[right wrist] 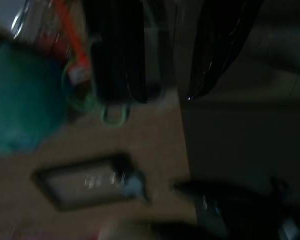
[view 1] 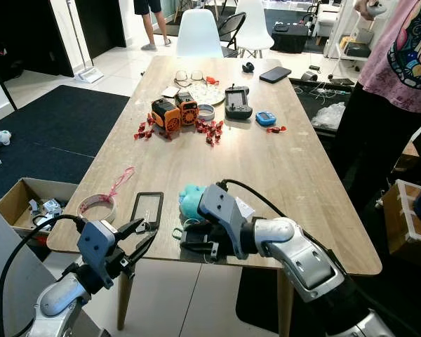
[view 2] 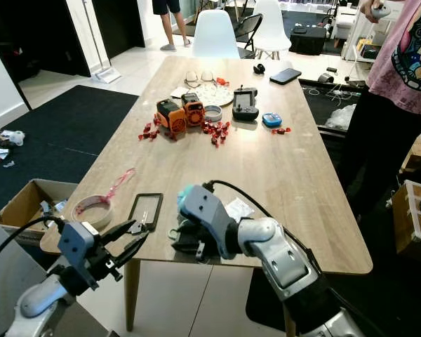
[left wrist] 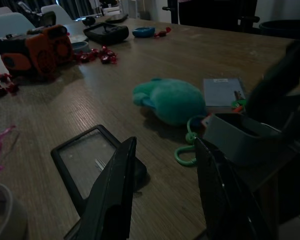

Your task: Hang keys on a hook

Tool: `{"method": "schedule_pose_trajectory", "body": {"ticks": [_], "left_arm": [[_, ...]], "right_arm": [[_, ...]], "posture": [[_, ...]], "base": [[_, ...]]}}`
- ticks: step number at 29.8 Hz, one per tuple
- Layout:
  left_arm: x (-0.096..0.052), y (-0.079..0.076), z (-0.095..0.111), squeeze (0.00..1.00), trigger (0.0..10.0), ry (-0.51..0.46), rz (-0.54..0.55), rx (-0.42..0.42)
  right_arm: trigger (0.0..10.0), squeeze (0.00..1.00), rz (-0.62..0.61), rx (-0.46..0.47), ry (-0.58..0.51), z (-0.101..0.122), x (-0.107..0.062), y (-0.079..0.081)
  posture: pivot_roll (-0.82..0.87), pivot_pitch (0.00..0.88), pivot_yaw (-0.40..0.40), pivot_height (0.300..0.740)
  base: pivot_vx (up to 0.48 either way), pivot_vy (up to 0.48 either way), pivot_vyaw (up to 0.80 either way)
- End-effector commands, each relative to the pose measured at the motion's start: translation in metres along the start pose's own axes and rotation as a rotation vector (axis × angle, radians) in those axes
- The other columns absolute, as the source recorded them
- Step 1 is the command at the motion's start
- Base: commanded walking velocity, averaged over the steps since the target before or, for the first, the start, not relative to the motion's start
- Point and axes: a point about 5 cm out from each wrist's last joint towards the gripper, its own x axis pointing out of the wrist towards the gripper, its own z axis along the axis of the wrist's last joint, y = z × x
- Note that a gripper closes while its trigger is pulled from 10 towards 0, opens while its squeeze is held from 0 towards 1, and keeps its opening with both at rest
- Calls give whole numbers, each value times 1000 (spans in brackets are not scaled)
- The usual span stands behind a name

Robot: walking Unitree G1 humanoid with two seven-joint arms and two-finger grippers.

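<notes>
Teal plush keyring [view 1: 191,201] with its green clip [left wrist: 186,152] lies at the tabletop's [view 1: 288,168] near edge, under the right tool [view 1: 196,242], whose finger gap I cannot tell. Best pinch the ring itself, not the plush. Left tool [view 1: 139,239] hovers parted by the black frame [view 1: 147,209].

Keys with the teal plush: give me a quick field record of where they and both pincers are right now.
keys: teal plush keychain with green ring, lying near the table's front edge
right pincer: down at the keys, by the green ring; grip cannot be told
left pincer: open, at the front edge beside the black-framed card, nothing between its fingers
nearby: tape roll left of the card
person: standing at the table's right side
</notes>
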Motion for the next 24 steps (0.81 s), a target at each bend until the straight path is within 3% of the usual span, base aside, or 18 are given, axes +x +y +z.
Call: {"method": "schedule_pose_trajectory", "body": {"ticks": [1, 2, 3, 4, 5, 8, 10, 17, 24], "left_arm": [[-1, -3, -2, 0, 10000, 10, -16, -15], [-1, -3, -2, 0, 10000, 10, -17, -15], [-1, -3, -2, 0, 10000, 11, -17, -16], [-1, -3, -2, 0, 10000, 11, -17, -17], [-1, -3, -2, 0, 10000, 11, -18, -17], [-1, -3, -2, 0, 10000, 11, -20, -16], [-1, -3, -2, 0, 10000, 13, -19, -16], [-1, -3, -3, 0, 10000, 17, -19, -17], [1, -4, -4, 0, 10000, 16, -17, -20]], "right_arm": [[10000, 102, 6, 10, 19, -1, -1, 3], [10000, 514, 6, 13, 22, -1, -1, 4], [10000, 824, 6, 15, 23, -1, -1, 4], [10000, 824, 6, 16, 24, -1, -1, 4], [10000, 1000, 7, 16, 25, -1, -1, 4], [10000, 1000, -1, 10, 27, 0, -1, 4], [10000, 0, -12, 1, 33, -1, 0, 3], [10000, 0, -42, 10, 39, -1, 5, 0], [10000, 0, -56, 51, 30, -4, 25, 0]], "posture": [[44, 50, -15, 740], [44, 50, -15, 740], [44, 46, -16, 740], [44, 46, -16, 740], [44, 46, -16, 740], [46, 43, -17, 740], [46, 41, -17, 740], [44, 39, -16, 740], [46, 46, -22, 740]], "base": [[0, 0, 0], [0, 0, 0], [0, 0, 0], [0, 0, 0], [0, 0, 0], [0, 0, 0], [0, 0, 0], [0, 0, 0], [0, 0, 0]]}}
